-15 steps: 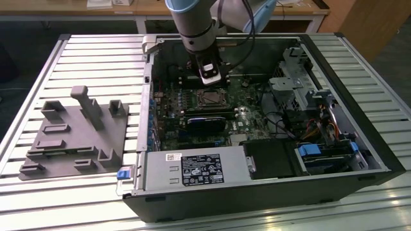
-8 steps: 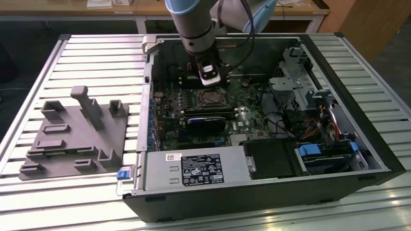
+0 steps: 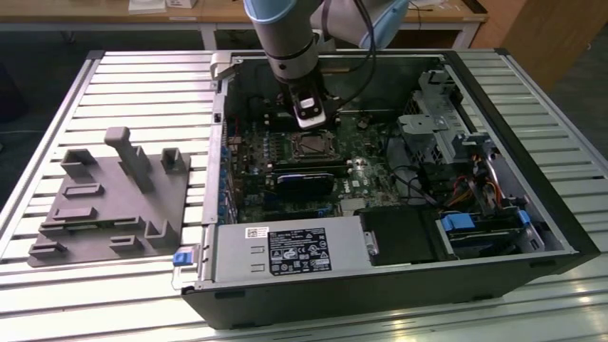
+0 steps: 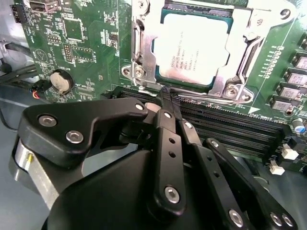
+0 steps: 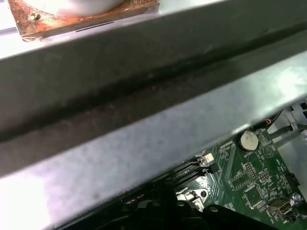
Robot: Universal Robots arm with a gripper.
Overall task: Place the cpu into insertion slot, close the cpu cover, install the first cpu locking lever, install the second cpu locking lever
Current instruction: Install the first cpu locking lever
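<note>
Computer case [image 3: 380,299] walls box in the green motherboard [image 4: 81,43], and the gripper [image 4: 165,98] hangs low between them, jaws together with nothing seen between. Just beyond the jaw tips, the cpu cover [image 4: 144,52] frames the cpu [image 4: 192,48], seated in the insertion slot [image 4: 196,8].

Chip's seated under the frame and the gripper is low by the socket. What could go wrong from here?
1. The gripper, jaws shut, is close to the edge of the thin silvery cpu cover frame; a sideways slip might scrape the pale silvery square cpu.
2. The long black memory slots lie right beside it; pressing lower could strike them.
</note>
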